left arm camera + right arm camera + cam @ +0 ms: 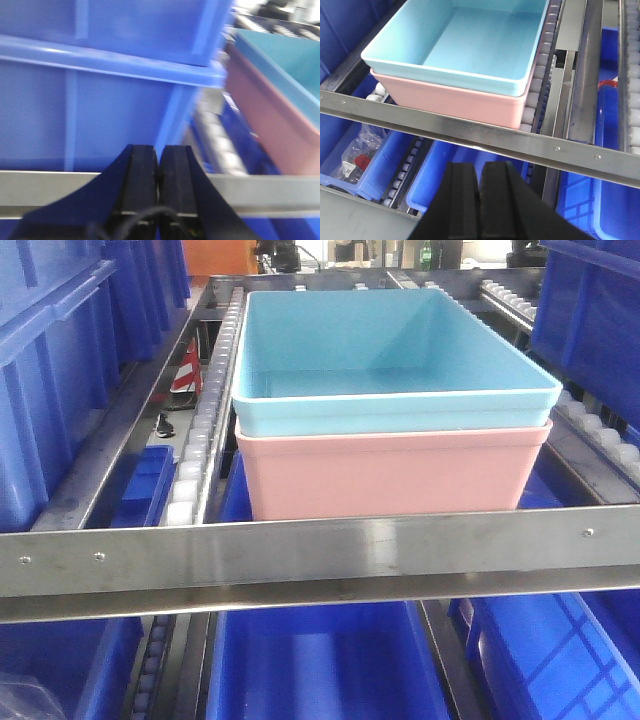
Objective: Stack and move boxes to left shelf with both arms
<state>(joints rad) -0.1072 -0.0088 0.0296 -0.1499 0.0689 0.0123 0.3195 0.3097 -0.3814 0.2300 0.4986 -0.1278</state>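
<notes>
The light blue tub (470,45) sits nested in the pink tub (455,97) on the roller tracks (540,75) beyond the front bar (485,135), so both the left claw (158,170) and the right claw (480,200) hang back on the near side of it, pinched closed and empty.

The left arm's black angular gripper (158,165) shows only in its own wrist view, rising from the lower edge of the frame. Its two flat-faced fingers (141,170) stand pressed together, nothing between them. The right arm's black angular gripper (480,187) looks the same in its wrist view: both fingers (496,192) meet along a thin seam, empty. Neither appears in the front-facing view.
</notes>
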